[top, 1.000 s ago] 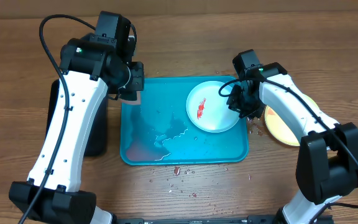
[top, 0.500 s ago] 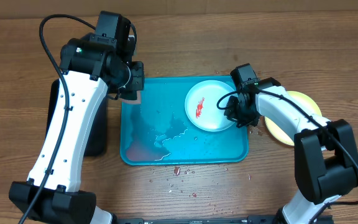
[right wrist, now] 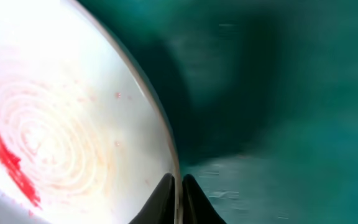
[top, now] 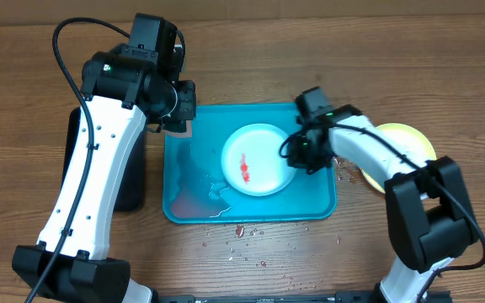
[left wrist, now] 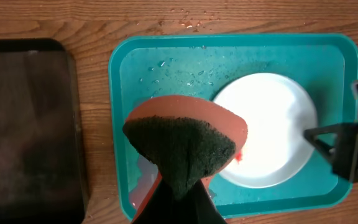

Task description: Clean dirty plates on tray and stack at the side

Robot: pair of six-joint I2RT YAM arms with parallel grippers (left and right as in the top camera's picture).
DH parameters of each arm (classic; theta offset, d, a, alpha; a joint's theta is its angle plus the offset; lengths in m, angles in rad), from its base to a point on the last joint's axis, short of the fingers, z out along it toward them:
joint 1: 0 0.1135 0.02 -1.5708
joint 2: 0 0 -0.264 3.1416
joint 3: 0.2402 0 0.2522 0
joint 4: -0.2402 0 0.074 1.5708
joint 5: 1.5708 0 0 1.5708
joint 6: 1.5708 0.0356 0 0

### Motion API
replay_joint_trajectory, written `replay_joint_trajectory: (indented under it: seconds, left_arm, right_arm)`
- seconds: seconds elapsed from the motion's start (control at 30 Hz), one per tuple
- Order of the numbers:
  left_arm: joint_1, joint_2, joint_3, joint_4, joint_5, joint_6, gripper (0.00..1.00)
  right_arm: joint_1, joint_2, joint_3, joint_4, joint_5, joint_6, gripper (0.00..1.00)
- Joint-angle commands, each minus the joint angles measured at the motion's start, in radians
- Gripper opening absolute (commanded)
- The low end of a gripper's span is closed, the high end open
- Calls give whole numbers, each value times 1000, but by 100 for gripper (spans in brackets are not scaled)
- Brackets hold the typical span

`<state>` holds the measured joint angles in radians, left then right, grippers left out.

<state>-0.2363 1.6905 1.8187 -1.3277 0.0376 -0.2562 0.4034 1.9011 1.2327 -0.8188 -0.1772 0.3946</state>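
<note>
A white plate [top: 258, 160] with a red sauce smear lies in the middle of the turquoise tray [top: 190, 212]. My right gripper [top: 297, 154] is shut on the plate's right rim; the right wrist view shows both fingers [right wrist: 179, 182] pinching the rim of the plate [right wrist: 61, 124] over the tray [right wrist: 278, 93]. My left gripper [top: 179, 114] hovers over the tray's back left corner, shut on an orange-and-green sponge [left wrist: 182, 140]. The left wrist view shows the plate [left wrist: 272, 124] below. A yellow-green plate [top: 407, 139] lies on the table right of the tray. The pale blue plate is out of view.
A black tray [top: 133, 181] lies left of the turquoise tray and also shows in the left wrist view [left wrist: 23, 124]. A puddle of water [top: 221, 189] wets the tray's front left. Red crumbs and droplets [top: 242, 231] are scattered on the wood in front of the tray.
My right gripper has slid the white plate leftward from the tray's back right corner to its middle. The left arm and sponge have stayed still.
</note>
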Motion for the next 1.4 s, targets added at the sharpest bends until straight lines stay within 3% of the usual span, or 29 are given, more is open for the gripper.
replay_joint_trajectory:
  seconds: [0.0, 0.27, 0.43, 0.5, 0.63, 0.83, 1.03, 1.37]
  left_arm:
    - [-10, -11, -3, 4, 8, -7, 4]
    - [-25, -10, -4, 4, 8, -10, 4]
    - [-26, -6, -4, 5, 8, -11, 4]
    - [-26, 5, -4, 5, 8, -15, 4]
    - [-28, 49, -4, 5, 8, -14, 4]
    - [-48, 195, -4, 18, 8, -2, 4]
    - [-88, 345, -4, 75, 9, 102, 4]
    - [-126, 528, -4, 159, 7, 127, 4]
  right_arm:
    - [40, 10, 39, 36, -11, 114, 11]
    - [40, 104, 38, 121, -32, 340, 11]
    - [40, 117, 38, 165, -53, 340, 11]
    - [40, 117, 38, 180, -52, 345, 4]
    - [41, 119, 38, 184, -36, 396, 4]
    - [41, 119, 37, 177, -34, 411, 4]
    - [53, 119, 36, 176, -37, 382, 4]
    - [56, 119, 36, 182, -43, 359, 4]
